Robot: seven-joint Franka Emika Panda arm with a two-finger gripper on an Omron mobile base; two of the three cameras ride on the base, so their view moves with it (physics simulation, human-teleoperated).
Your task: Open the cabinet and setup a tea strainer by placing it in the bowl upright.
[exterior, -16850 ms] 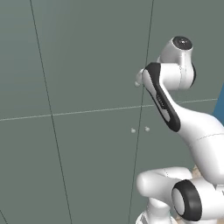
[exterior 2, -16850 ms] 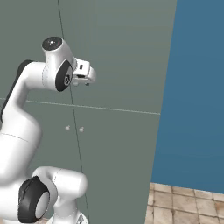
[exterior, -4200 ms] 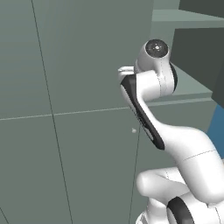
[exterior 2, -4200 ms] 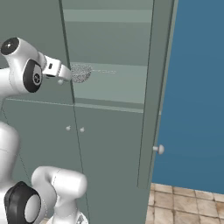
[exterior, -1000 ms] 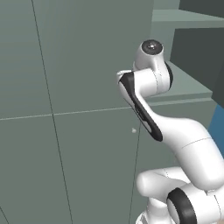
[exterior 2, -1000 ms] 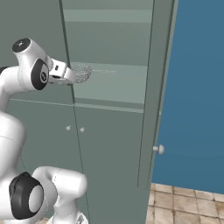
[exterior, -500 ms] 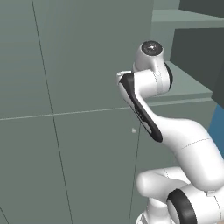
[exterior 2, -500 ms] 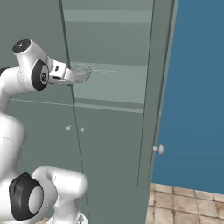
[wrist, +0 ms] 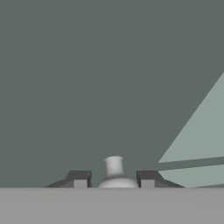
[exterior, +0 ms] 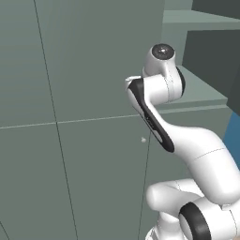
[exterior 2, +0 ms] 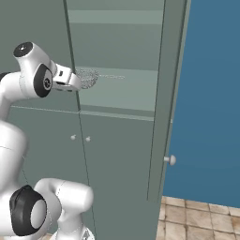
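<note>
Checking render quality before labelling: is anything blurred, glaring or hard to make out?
Right base view: flat, even light, no glare; the tea strainer mesh reads as faint speckle against the cabinet. Hand view: soft and low-contrast, a pale wedge at right. Left base view: sharp and evenly lit.

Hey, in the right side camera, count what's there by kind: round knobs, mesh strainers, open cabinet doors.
Round knobs: 3
Mesh strainers: 1
Open cabinet doors: 1
Total: 5
</note>
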